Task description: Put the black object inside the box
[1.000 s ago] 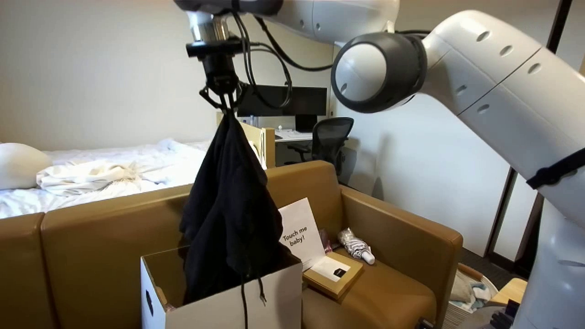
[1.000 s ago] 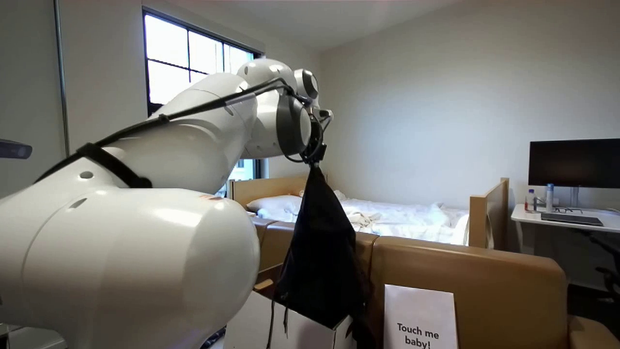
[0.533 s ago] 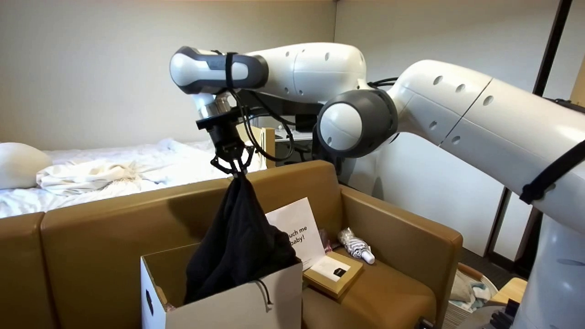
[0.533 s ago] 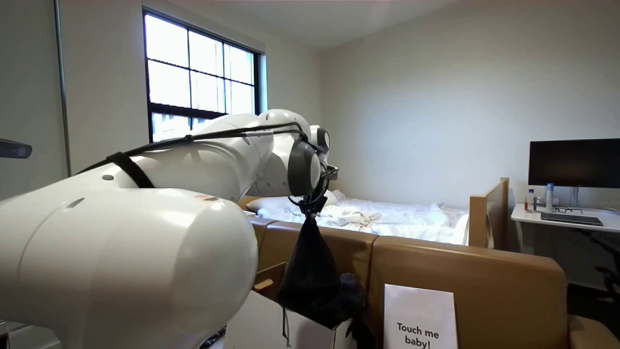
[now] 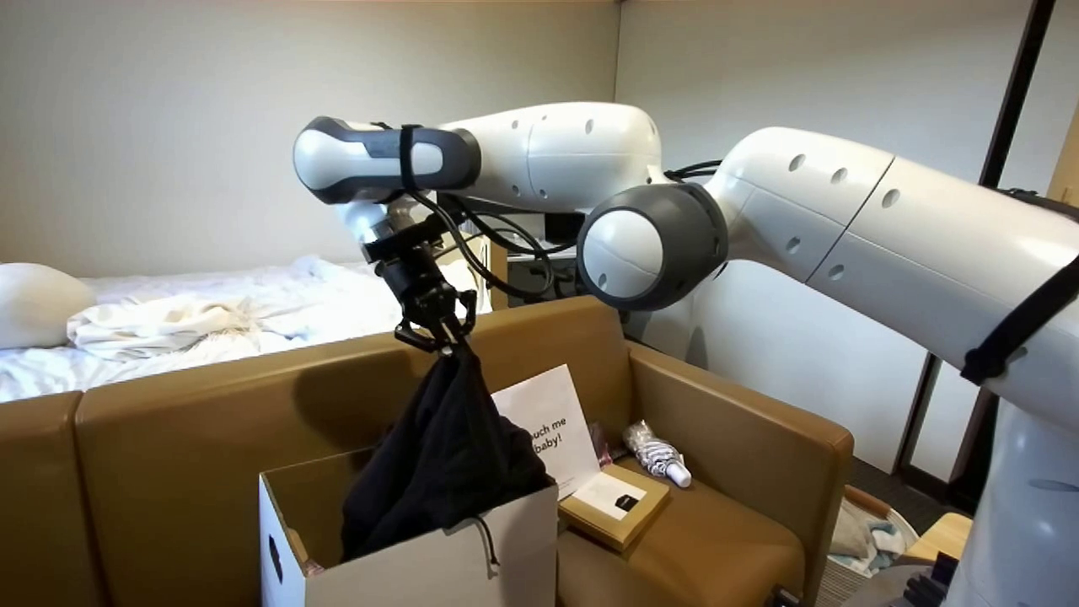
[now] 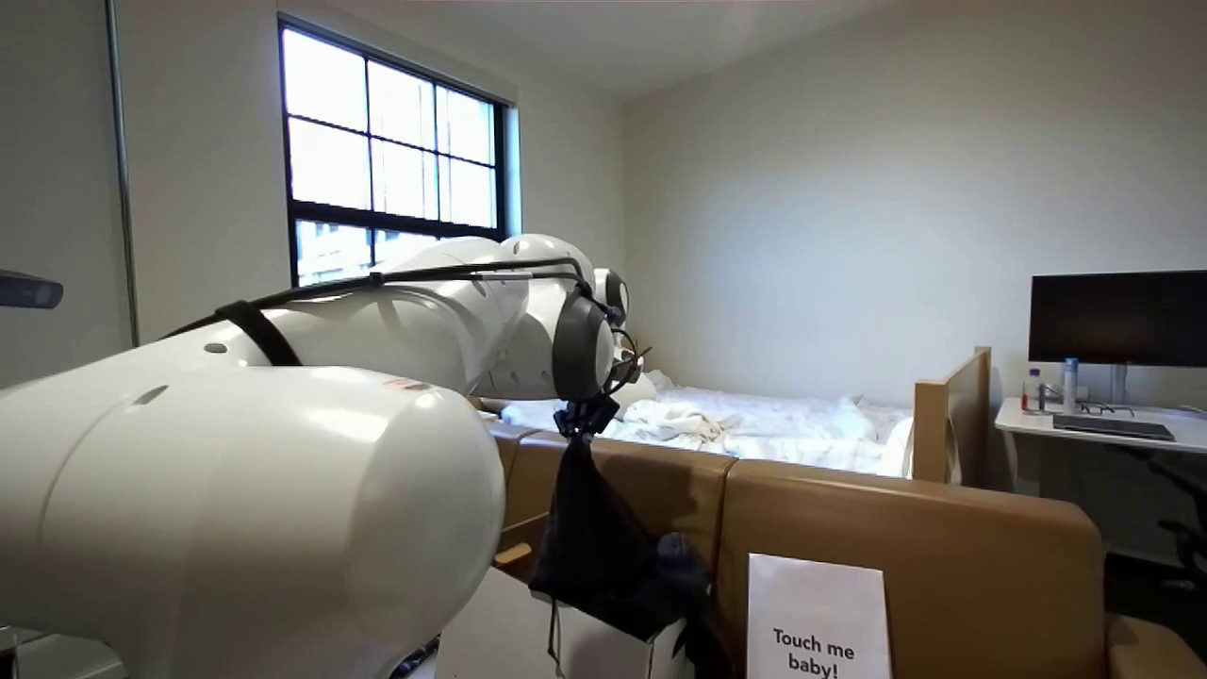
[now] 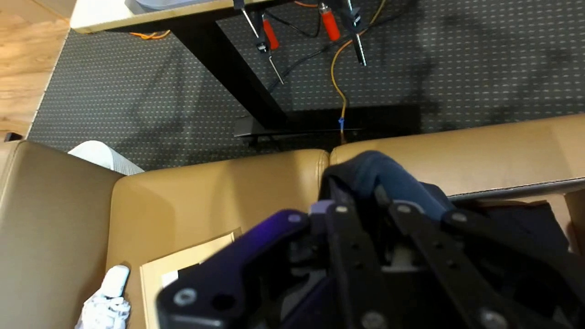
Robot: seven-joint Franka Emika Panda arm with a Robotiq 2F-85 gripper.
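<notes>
The black object is a soft black cloth, like a hoodie, with a drawcord. It shows in both exterior views (image 5: 447, 455) (image 6: 599, 547). My gripper (image 5: 453, 341) is tilted and shut on the cloth's top end, above the white box (image 5: 421, 569). The lower part of the cloth is bunched in the box's right part. The drawcord hangs outside the front wall, and some cloth hangs past the box corner in an exterior view (image 6: 702, 641). In the wrist view the cloth (image 7: 397, 183) looks dark blue at my fingertips. The box bottom is hidden in the exterior views.
The box stands on a brown sofa (image 5: 202, 421) whose backrest rises behind it. A white "Touch me baby!" card (image 5: 552, 434), a flat tan box (image 5: 615, 506) and a wrapped umbrella (image 5: 657, 453) are right of it. A bed (image 5: 253, 312) is behind the sofa.
My gripper has come down a long way with the cloth, then a little more, and has tilted. More cloth is bunched in the box, and the drawcord hangs less far down the front wall.
</notes>
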